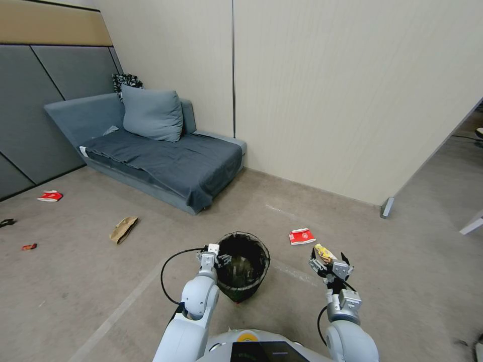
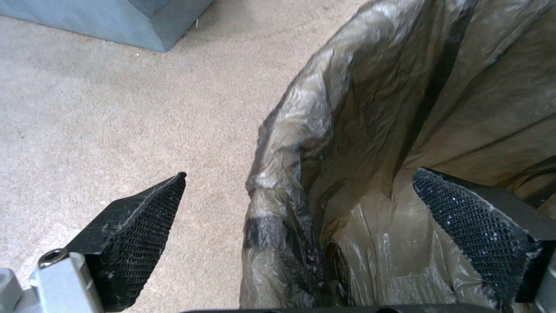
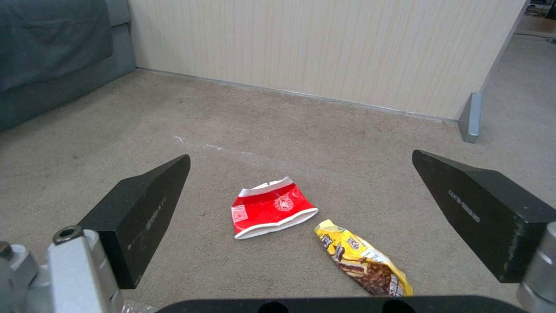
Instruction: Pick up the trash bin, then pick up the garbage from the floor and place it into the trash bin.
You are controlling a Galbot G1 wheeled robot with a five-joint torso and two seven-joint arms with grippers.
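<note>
The left gripper straddles the rim of the trash bin at about its nine o'clock edge: one finger stands outside over the carpet, the other inside against the dark bag liner. The jaws stand spread, with a clear gap on the outer side, so the rim looks bracketed rather than clamped; whether the bin rests on the carpet or hangs lifted is hard to judge from the head view. Straddling the rim gives a one-handed hold that leaves the mouth facing up for drops.

The right gripper hangs with its fingers wide apart and nothing between them, pointed forward and only slightly down. The yellow snack wrapper lies under it, at five o'clock from the red-and-white packet just beside. The spread suits a descent over the wrapper.

Farther off, at about ten o'clock from the bin, lie a crumpled brown paper bag and another red packet, near the sofa.
</note>
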